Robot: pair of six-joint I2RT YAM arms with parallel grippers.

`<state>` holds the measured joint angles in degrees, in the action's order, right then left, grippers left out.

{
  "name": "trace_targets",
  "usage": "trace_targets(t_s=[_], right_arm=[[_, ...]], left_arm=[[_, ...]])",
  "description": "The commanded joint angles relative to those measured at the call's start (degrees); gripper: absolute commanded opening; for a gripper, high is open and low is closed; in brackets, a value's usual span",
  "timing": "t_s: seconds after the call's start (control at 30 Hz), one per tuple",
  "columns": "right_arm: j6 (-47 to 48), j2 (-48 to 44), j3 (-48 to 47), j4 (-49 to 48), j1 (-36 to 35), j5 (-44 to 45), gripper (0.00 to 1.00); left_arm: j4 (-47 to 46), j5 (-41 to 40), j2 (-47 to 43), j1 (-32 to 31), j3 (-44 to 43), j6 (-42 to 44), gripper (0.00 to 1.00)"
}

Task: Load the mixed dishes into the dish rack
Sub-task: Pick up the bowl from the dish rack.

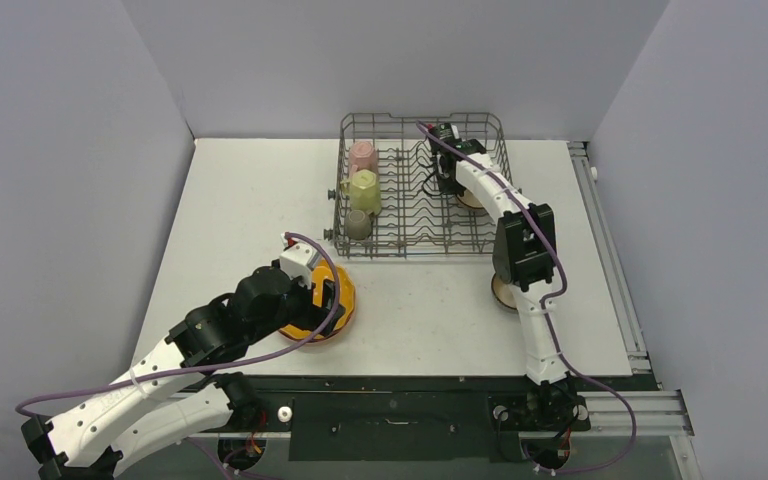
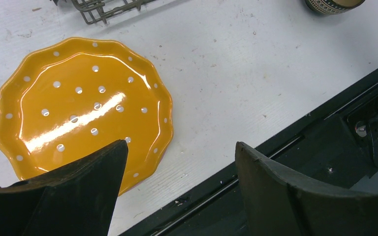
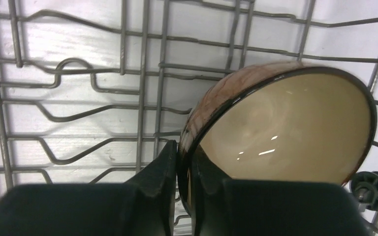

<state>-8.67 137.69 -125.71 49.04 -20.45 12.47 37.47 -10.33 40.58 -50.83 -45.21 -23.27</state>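
Right gripper: jaws clamped on the rim of the brown ceramic bowl with tan inside. The bowl stands tilted on edge inside the rectangular grey wire dish rack, at its 3 o'clock side.

Left gripper: jaws apart, above the orange white-dotted scalloped plate. The plate lies on the white table at the rack's 7 o'clock.

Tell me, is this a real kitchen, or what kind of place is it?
Probably a robot testing lab, not a kitchen. Plain grey walls box in a white table, two robot arms are bolted at its edge, and the dish rack sits on the table with no sink in view.
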Motion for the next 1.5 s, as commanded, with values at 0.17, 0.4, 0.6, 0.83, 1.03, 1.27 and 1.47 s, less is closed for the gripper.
trace_targets(t_s=[0.17, 0.4, 0.6, 0.83, 1.03, 1.27, 1.47], right_arm=[[1.23, -1.32, -2.15, 0.93, -0.44, 2.29, 0.0], [4.05, -8.21, 3.88, -3.01, -3.29, 5.68, 0.0], [4.77, -16.11, 8.36, -3.34, -5.5, 6.86, 0.0], [6.16, -26.69, 17.78, -6.15, -9.4, 7.89, 0.0], [7.03, -34.47, 24.82, -6.77, -13.74, 7.85, 0.0], [8.22, -43.88, 35.81, -9.41, -19.57, 6.87, 0.0], [11.72, -53.72, 46.74, -13.23, -26.07, 4.62, 0.0]], left_arm=[[-1.09, -0.57, -0.09, 0.33, -0.23, 0.68, 0.77], [-0.96, -0.96, -0.5, 0.36, -0.23, 0.63, 0.77], [-0.68, -1.66, -0.99, 0.46, -0.19, 0.46, 0.77], [-0.55, -3.29, -2.7, 0.64, -0.06, -0.05, 0.78], [-0.23, -4.96, -3.64, 0.73, 0.02, -0.49, 0.78], [0.03, -6.83, -4.35, 0.89, 0.12, -0.89, 0.8], [0.11, -7.96, -4.75, 0.99, 0.25, -1.24, 0.8]])
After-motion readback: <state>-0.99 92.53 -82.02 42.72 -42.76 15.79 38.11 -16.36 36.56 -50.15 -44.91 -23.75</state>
